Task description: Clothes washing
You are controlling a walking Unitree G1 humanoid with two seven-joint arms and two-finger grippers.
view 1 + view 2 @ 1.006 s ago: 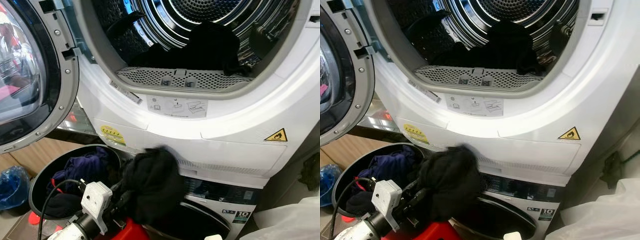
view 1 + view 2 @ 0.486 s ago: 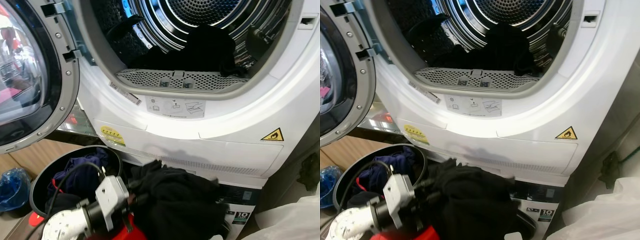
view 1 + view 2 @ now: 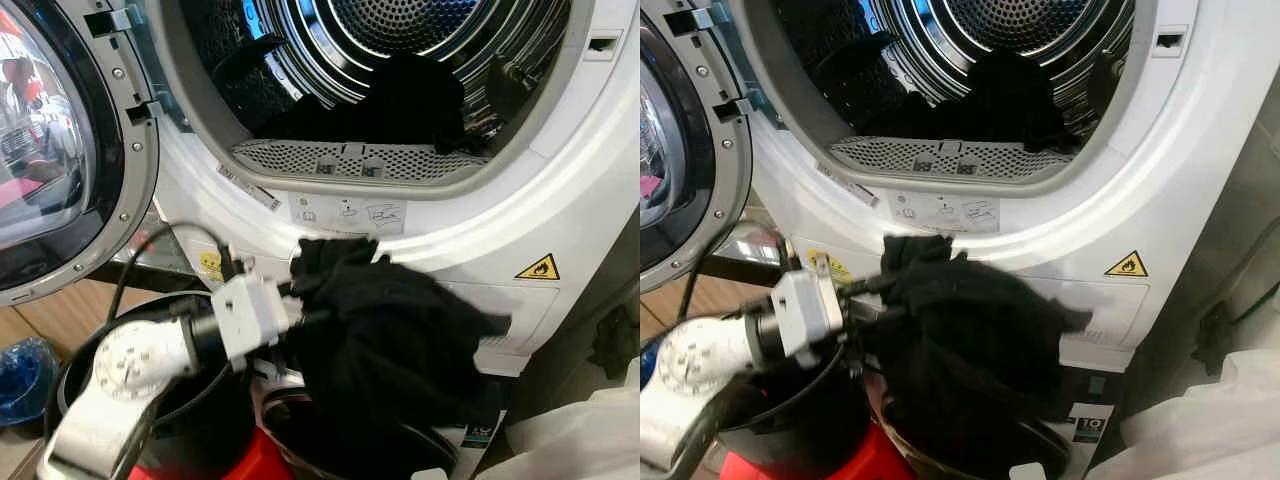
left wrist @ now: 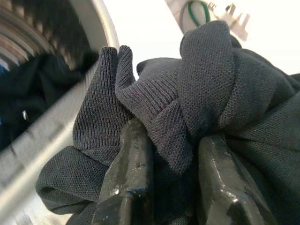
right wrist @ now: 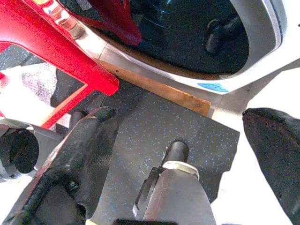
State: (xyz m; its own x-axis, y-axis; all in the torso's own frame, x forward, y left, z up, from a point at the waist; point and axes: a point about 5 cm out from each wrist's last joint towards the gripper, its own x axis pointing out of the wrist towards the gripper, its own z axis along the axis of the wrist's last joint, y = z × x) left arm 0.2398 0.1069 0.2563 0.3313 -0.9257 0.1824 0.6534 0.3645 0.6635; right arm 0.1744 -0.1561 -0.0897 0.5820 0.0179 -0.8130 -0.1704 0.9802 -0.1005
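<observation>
Dryer [image 3: 560, 200] fills the upper and right parts of the frame, white front, round opening wide and unobstructed. Drum [image 3: 400, 40] inside is ribbed metal, with dark clothes [image 3: 410, 95] piled at its lower middle. Perforated lint grille [image 3: 350, 160] runs along the opening's lower lip. Door [image 3: 60, 150] swung open at upper left, glass and grey rim, its edge close to the opening's left side.

Black garment [image 3: 390, 340] at centre, bunched and hanging in front of the dryer's lower front panel, its top edge just under the label strip below the grille. It covers part of the lower machine's door [image 3: 1040, 450] at the bottom centre.

Left gripper [image 4: 173, 178] at centre left of the head views, fingers [image 4: 131, 173] pinching a fold of the garment; knit cloth wraps over both tips. Black bin [image 3: 200, 430] sits beneath the arm, lower left, on top of a red stool [image 5: 61, 51].

Right gripper [image 5: 187, 140] hangs over speckled dark floor [image 5: 140, 136], fingers spread wide, holding nothing.
</observation>
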